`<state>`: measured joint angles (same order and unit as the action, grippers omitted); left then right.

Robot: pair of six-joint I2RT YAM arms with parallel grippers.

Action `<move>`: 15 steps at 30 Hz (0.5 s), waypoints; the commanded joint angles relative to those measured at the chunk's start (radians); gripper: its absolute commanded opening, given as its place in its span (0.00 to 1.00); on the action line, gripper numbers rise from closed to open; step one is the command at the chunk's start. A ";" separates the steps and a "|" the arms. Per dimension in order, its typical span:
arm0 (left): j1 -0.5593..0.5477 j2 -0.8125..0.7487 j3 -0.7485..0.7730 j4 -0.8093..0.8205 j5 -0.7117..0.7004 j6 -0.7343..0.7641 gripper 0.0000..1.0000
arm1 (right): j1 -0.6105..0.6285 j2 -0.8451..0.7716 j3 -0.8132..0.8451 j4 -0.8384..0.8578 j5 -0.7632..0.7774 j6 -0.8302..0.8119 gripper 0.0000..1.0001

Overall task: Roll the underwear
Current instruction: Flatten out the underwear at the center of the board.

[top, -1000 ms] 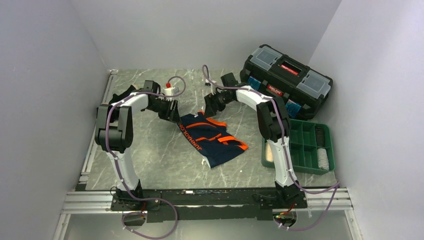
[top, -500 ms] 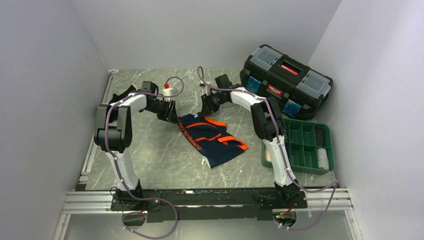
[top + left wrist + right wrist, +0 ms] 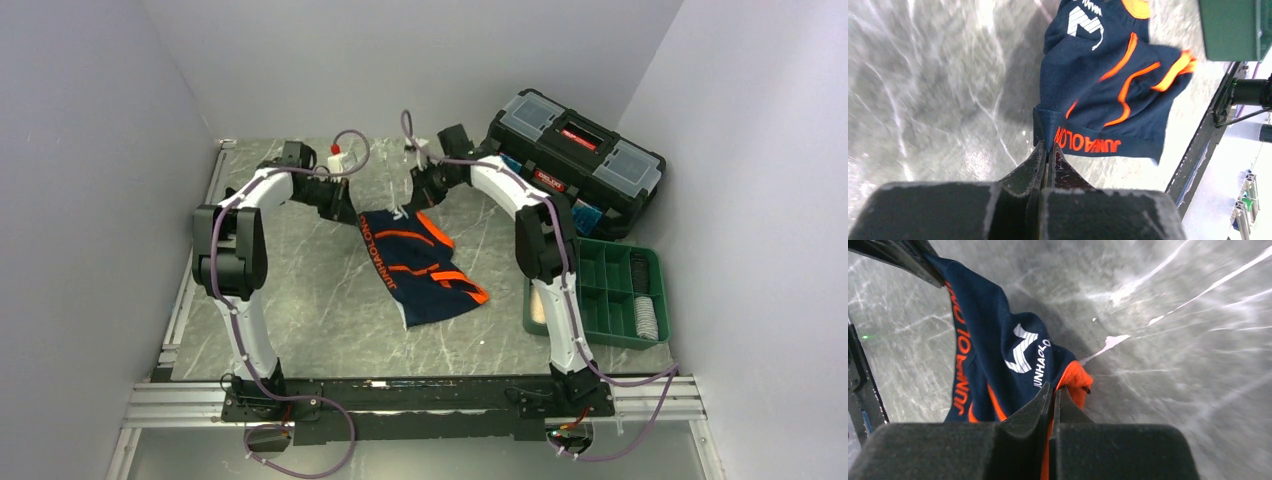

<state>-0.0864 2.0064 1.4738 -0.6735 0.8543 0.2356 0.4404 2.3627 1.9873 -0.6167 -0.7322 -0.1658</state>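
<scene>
- The underwear (image 3: 420,265), dark navy with orange stripes and orange lettering on its waistband, spans the gap between the two claws. The rest of it trails away from them toward the arm bases.
- The left gripper (image 3: 350,213) is pinched tight on a corner of the lettered waistband. In the left wrist view its fingers (image 3: 1034,165) meet with only the cloth fold between them, and the garment (image 3: 1098,90) spreads out beyond the tips.
- The right gripper (image 3: 412,203) is clamped just as tightly on an orange-edged corner. The right wrist view shows that corner bunched at the tips (image 3: 1053,392), with a white logo on the cloth (image 3: 993,360) just past them.
- The grey marbled table (image 3: 300,300) lies below both claws.
- A black toolbox (image 3: 575,160) sits near the right claw, on its outer side.
- A green compartment tray (image 3: 597,337) stands well apart from both claws, nearer the right arm's base.
</scene>
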 commanded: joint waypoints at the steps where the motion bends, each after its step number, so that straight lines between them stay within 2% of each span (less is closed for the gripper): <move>1: 0.004 -0.107 0.148 -0.072 0.091 0.056 0.00 | -0.020 -0.193 0.158 -0.123 0.047 -0.091 0.00; 8: 0.004 -0.253 0.308 -0.111 0.074 0.069 0.00 | -0.019 -0.374 0.237 -0.194 0.172 -0.160 0.00; 12: 0.001 -0.372 0.319 -0.136 0.087 0.104 0.00 | -0.019 -0.512 0.155 -0.186 0.150 -0.195 0.00; 15: -0.020 -0.497 0.229 -0.137 0.086 0.151 0.00 | -0.014 -0.616 0.033 -0.191 0.065 -0.234 0.00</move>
<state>-0.0872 1.6543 1.7641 -0.7715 0.9047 0.3069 0.4217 1.8591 2.1357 -0.7712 -0.6052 -0.3286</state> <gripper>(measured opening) 0.012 0.015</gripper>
